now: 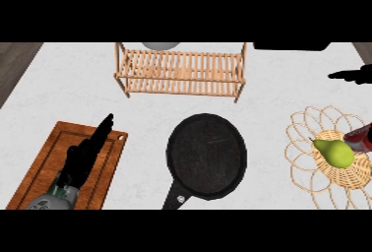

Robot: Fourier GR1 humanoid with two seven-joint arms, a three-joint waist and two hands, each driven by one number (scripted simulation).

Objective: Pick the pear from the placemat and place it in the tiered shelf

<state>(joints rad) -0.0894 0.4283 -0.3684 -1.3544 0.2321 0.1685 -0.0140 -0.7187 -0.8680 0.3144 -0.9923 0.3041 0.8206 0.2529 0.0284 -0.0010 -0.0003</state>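
One pear (334, 152) on one placemat (309, 172), one tiered shelf (181, 71), two hands.

**Robot body: black hands, grey forearm**

Left hand (85, 152): matte black all over, long slim fingers tapering to narrow tips, no markings readable on it. Reads almost as a flat silhouette, surface detail too dark to tell. Left forearm (49, 202): light grey, rounded shell, with a darker greenish-grey collar at the wrist where it meets the hand; faint darker marks on the shell, not legible. Right hand (354, 76): same matte black, only a slim dark shape at the view's right edge, fingers not separable. Right forearm not visible. No cables or screws discernible.
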